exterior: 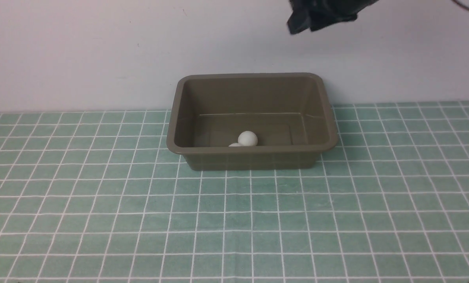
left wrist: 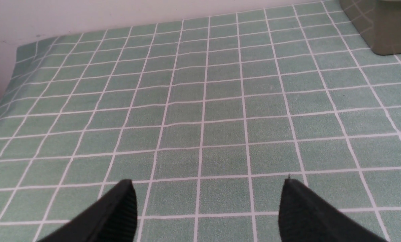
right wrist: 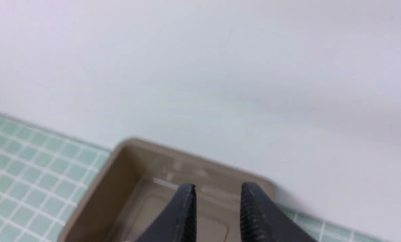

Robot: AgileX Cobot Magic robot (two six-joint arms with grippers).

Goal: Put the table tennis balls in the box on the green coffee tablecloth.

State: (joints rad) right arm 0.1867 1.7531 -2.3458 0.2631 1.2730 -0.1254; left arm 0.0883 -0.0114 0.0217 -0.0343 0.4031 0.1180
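Balls both in box near worktop's far edge
Front: one half hidden by front wall. Left wrist: left end effector wide, empty, over cloth. Right wrist: right end effector narrow, empty, above box; dipping could knock its rim.

Lying flat and reaching back to a pale wall: green coffee tablecloth, teal, gridded in thin white lines | sitting upright directly on its far middle, close to the wall: olive, lidless box | falling away at one edge, in the left wrist view.
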